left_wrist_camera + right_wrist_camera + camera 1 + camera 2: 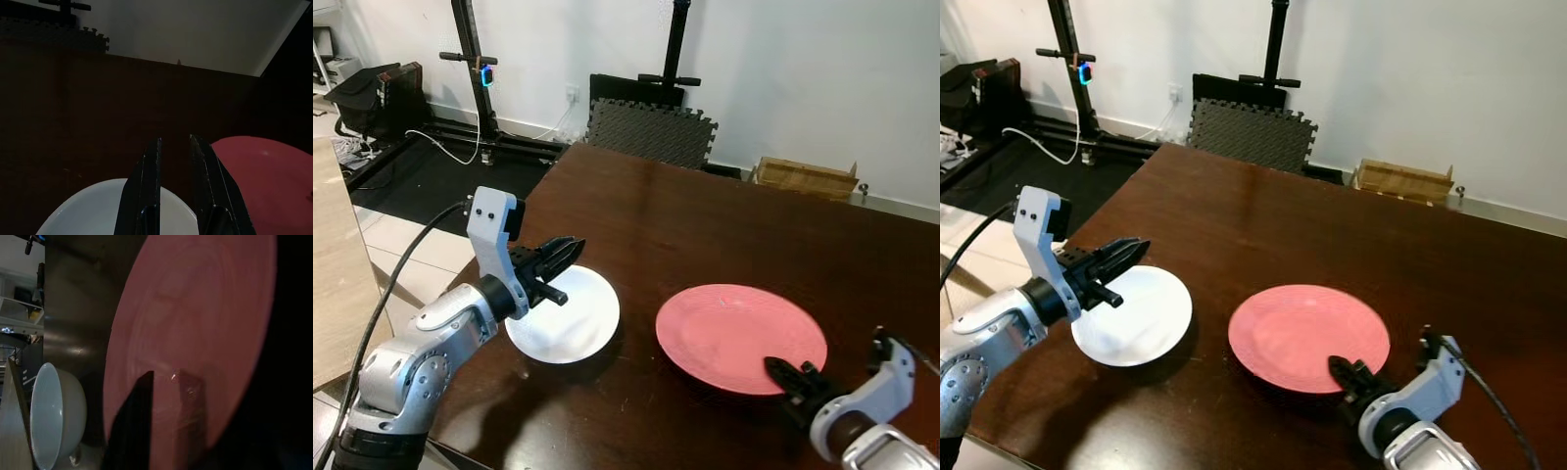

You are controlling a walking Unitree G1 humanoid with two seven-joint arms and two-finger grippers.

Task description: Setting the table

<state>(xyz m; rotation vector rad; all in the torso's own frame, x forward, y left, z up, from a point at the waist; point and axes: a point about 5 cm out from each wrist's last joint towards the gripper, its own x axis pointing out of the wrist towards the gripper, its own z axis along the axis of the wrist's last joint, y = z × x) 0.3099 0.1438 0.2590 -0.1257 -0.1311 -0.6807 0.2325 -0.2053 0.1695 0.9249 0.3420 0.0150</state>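
1. Pink plate (740, 336) flat on the dark wooden table (705, 225), toward the near right part of the top.
2. White bowl (565, 317) also on the table, just beside the pink one on its left, a narrow strip of bare wood between the two.
3. Right gripper (791, 376) at the near rim of the pink plate, black fingers clamped on that rim; in the right wrist view one finger (132, 421) lies over the pink surface, the other seen dimly through the plate.
4. Left gripper (570, 252) poised over the far left rim of the white bowl, pointing toward the table's middle, fingers (146, 186) drawn near together with a slim gap between, gripping nothing.
5. Beyond the table: grey foam mat (649, 130) leaning on the white wall, black stand (475, 69) with a small blue light, cardboard box (803, 177) on the floor by the wall.
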